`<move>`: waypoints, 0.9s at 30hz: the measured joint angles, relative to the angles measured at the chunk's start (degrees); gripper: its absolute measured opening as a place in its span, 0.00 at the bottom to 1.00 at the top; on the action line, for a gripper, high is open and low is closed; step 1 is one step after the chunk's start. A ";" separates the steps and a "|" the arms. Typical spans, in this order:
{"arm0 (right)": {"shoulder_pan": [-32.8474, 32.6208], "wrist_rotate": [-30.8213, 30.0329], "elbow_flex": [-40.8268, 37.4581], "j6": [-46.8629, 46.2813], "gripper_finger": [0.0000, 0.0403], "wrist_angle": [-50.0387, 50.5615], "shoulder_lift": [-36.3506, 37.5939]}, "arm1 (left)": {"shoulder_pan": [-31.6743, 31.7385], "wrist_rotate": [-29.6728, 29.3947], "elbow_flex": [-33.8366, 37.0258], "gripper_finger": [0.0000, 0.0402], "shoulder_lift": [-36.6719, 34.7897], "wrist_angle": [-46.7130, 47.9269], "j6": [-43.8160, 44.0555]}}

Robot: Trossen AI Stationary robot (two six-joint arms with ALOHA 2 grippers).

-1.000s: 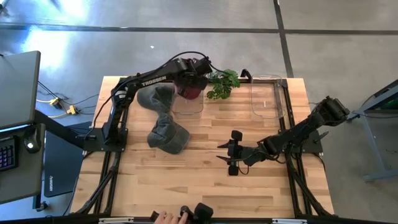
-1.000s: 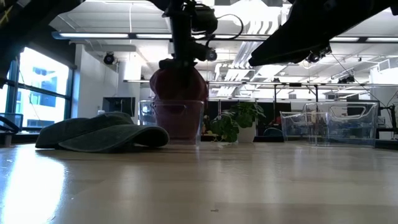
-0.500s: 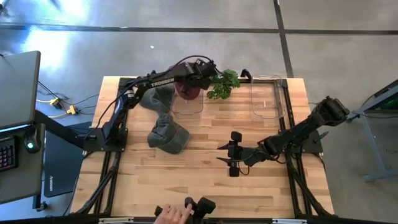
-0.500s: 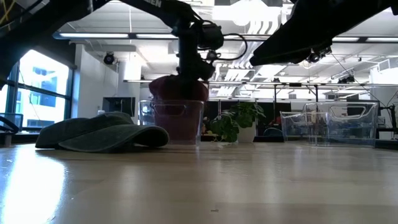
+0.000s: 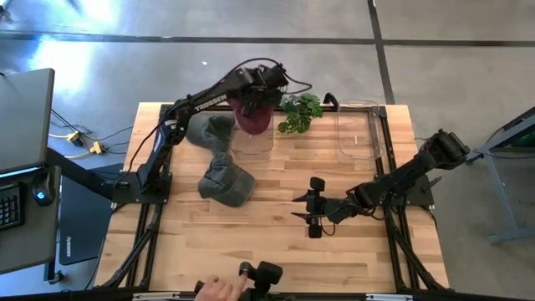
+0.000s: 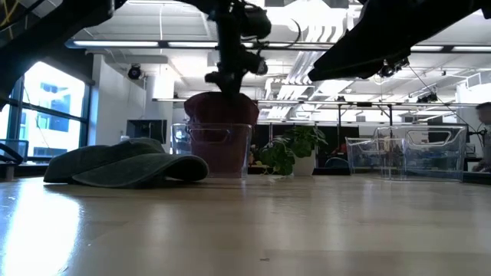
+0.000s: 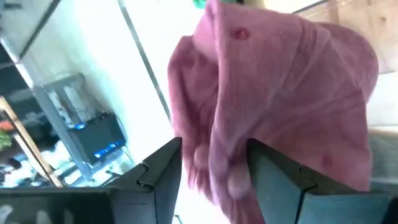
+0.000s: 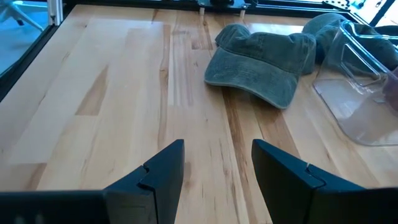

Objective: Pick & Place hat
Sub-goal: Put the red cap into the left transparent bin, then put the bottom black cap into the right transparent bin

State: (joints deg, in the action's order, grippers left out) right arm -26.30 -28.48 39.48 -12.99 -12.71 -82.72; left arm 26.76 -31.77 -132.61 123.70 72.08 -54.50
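A maroon hat (image 5: 253, 114) sits in a clear bin (image 5: 251, 144) at the table's far side, and its crown (image 6: 220, 103) bulges above the rim. My left gripper (image 5: 255, 94) hangs open right over it, fingers pointing down. In the left wrist view, hat cloth (image 7: 280, 81) fills the space past the gripper (image 7: 214, 155). Two grey-green caps (image 5: 226, 181) (image 5: 209, 131) lie flat on the wood, left of the bin. My right gripper (image 5: 297, 206) waits open at mid-table, nothing between its fingers (image 8: 217, 155). My left gripper draws back up from the maroon hat, open. A fold of the hat's cloth (image 7: 227, 177) shows in the gap between the two fingers. I cannot tell whether the fingers touch it. The hat rests in the bin.
A small green plant (image 5: 299, 113) stands right of the bin. A second clear bin (image 5: 359, 134) sits at the far right. A person's hand (image 5: 219, 290) is by a dark object (image 5: 263, 274) at the near edge. Bare wood lies near my right gripper.
My left gripper has opened and let go of the maroon hat. The hat was already in the bin and has stayed there, with only its crown above the rim. The gripper has stayed above the bin. The person's hand has shifted along the near edge.
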 joint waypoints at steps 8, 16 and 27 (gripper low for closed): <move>0.00 0.86 0.00 -0.02 0.46 0.09 0.00 | 4.54 7.41 -0.88 0.43 -4.11 6.44 15.94; -0.37 0.82 0.00 -0.02 0.46 0.13 0.00 | 7.75 10.47 -0.77 0.34 -8.79 8.89 27.99; -1.19 1.05 0.00 -2.21 0.46 -0.83 -0.66 | -3.22 17.69 -0.68 0.01 -21.49 17.11 42.06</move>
State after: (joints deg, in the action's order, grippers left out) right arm -27.49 -27.43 39.48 -15.20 -13.54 -83.38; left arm 23.54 -14.07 -133.29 102.21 89.19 -12.44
